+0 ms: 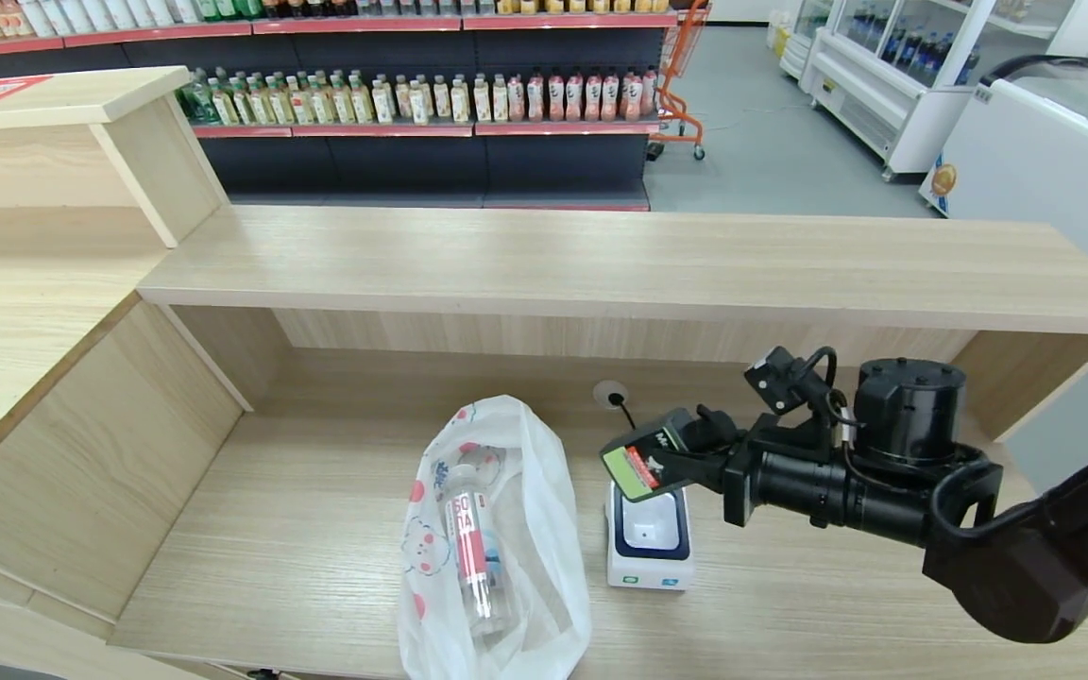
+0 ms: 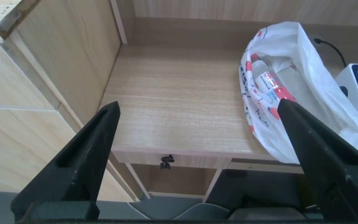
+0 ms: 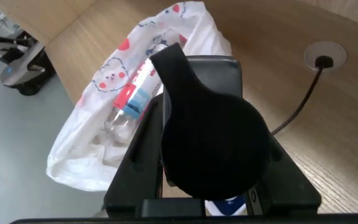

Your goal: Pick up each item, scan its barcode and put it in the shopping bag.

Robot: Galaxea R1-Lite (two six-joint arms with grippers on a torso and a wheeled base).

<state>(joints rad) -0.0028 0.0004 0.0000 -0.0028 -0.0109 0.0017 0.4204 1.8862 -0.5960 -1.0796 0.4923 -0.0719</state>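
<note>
While a small dark packet [image 1: 636, 469] with a green and red label is clamped between the jaws of the right gripper [image 1: 669, 453], it is held tilted just over the far edge of the white barcode scanner [image 1: 650, 552]. The scanner stands on the wooden counter [image 1: 298, 548], and the right arm is stretched in from the right. The shopping bag [image 1: 549, 567], white plastic printed with red and pink figures, lies on the counter just beside the scanner, on its left. A clear bottle [image 1: 470, 557] with a red and white label is seen lying inside the bag. A black cable [image 1: 626, 412] is led from the scanner's far side to a round grommet [image 1: 611, 391] set in the counter. The left gripper [image 2: 199, 109] is held by the counter's near edge, left of the bag, with its jaws spread wide apart and nothing between them. Shelves of bottled drinks [image 1: 412, 99] are ranged in the room beyond the counter's raised ledge [image 1: 638, 264].
</note>
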